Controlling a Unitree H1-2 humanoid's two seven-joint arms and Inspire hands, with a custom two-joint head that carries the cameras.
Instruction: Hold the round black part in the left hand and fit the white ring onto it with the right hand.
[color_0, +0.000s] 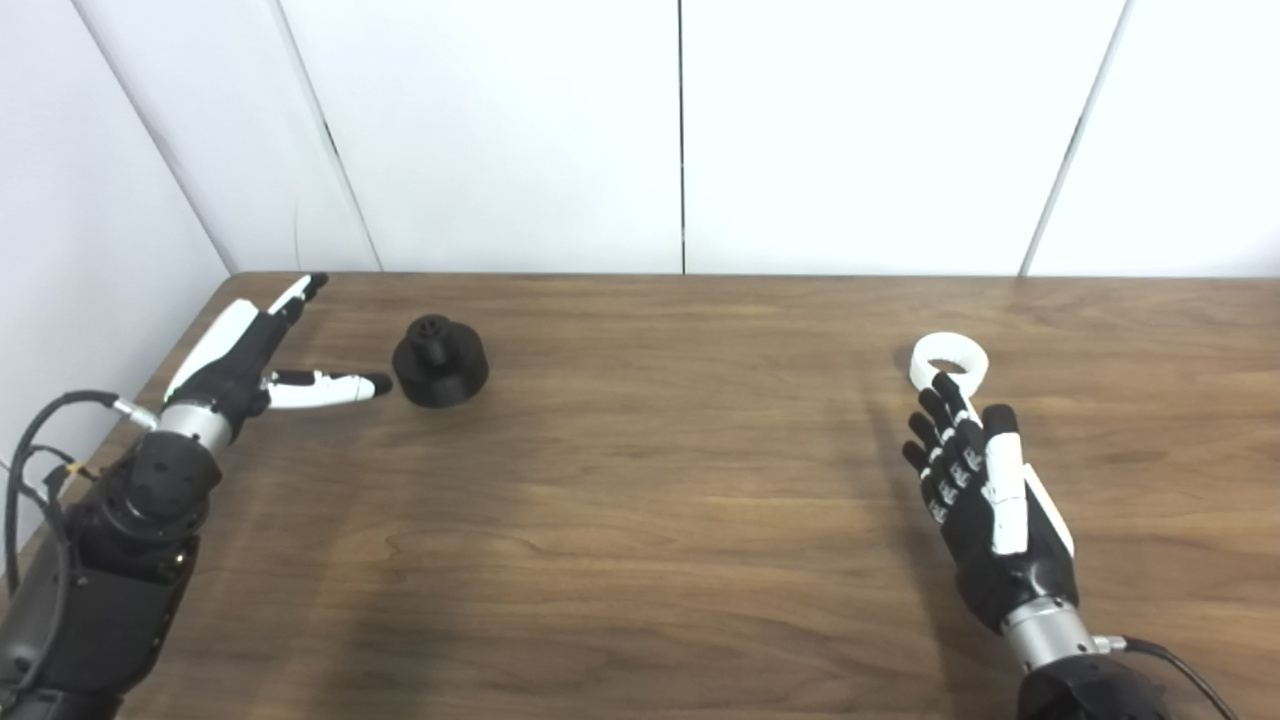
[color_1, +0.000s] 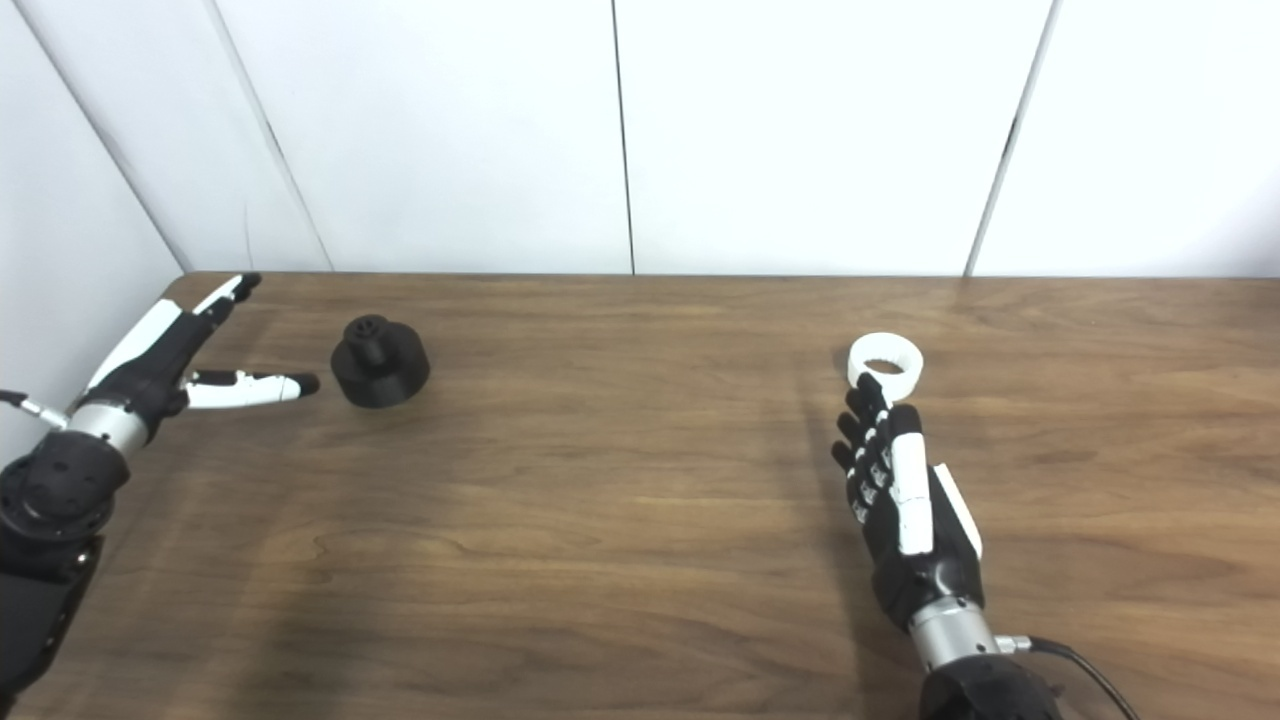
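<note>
Two task items are being shown on the wooden surface (color_0: 640, 500): one round black part (color_0: 440, 361) and one white ring (color_0: 948, 361). Two hands are being shown as well, one at each side.

The round black part is being supported by the surface at the far left, base down, with its narrower hub pointing upward. The left hand (color_0: 255, 362) is being held just to the left of it, spread wide: the thumb is being pointed toward the part, its tip just short of the part's base, while the fingers (color_0: 298, 292) are being extended away toward the back edge, slanting right. Nothing is being held by this hand.

The white ring is being supported flat by the surface at the right, well apart from the black part. The right hand (color_1: 900, 500) is being held directly on the near side of the ring, its fingers straight, side by side and pointing toward it. The fingertips are being seen against the ring's near rim; no contact is being made. The ring is not being enclosed, and nothing is being held by this hand.
</note>
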